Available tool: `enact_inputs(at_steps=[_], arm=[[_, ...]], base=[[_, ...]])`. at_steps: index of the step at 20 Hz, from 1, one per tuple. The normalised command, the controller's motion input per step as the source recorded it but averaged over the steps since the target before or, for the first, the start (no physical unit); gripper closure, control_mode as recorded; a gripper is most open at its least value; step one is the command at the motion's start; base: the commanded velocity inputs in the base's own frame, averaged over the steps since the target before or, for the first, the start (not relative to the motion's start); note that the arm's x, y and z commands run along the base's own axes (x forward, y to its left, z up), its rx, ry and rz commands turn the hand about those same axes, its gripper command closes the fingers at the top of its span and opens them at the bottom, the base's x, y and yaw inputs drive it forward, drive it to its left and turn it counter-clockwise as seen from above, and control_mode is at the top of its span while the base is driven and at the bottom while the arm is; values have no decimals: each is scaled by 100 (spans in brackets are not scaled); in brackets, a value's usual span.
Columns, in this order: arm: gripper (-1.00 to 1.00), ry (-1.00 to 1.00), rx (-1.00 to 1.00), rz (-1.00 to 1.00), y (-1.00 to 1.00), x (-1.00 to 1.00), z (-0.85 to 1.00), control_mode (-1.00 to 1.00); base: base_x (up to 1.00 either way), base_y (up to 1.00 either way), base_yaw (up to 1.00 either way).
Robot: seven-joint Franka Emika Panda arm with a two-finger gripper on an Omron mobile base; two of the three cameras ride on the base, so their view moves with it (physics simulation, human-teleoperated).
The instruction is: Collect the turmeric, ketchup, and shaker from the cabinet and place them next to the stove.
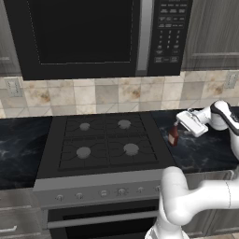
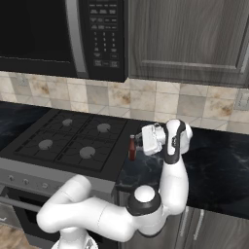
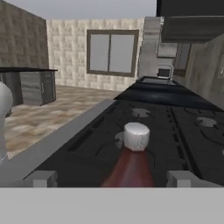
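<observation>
Gripper (image 1: 178, 125) hangs over the black counter (image 1: 210, 149) just right of the stove (image 1: 102, 144), pointing sideways toward the burners. Its jaws stand wide, one on each side of the ketchup (image 1: 173, 135), and no pad is seen pressing the bottle. In the hand view the two finger tips (image 3: 41, 178) sit far apart at the bottom corners, with the ketchup (image 3: 131, 162) rising between them, its pale cap in the middle and its lower body hidden behind the gripper's grey body.

From the left base view the ketchup stands upright on the counter beside the stove's right edge, its neck partly covered by the white hand. From the right base view the ketchup (image 2: 132, 148) shows as a thin red-brown bottle just left of the gripper (image 2: 137, 141), whose finger tips are too small and dark to separate from the counter (image 2: 214, 160). The stove (image 2: 73, 141) lies to the left there.

A black microwave (image 1: 93, 37) hangs above the stove, its top cut off. Grey woodgrain cabinet (image 2: 189, 39) doors sit to its right, shut as far as can be seen, with their upper parts out of frame. The label on the ketchup cannot be made out in any view.
</observation>
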Motion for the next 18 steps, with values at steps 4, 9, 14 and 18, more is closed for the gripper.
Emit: enact_inputs(at_steps=[4, 9, 14, 18], arm=[[-100, -13, -5, 0, -3, -23, 12, -100], [-100, -12, -6, 0, -6, -28, 14, -100], [-100, -11, -5, -2, -7, -35, 12, -100], [-100, -15, -6, -5, 0, -57, 17, -100]], base=[[0, 0, 0], [0, 0, 0], [0, 0, 0], [0, 0, 0]])
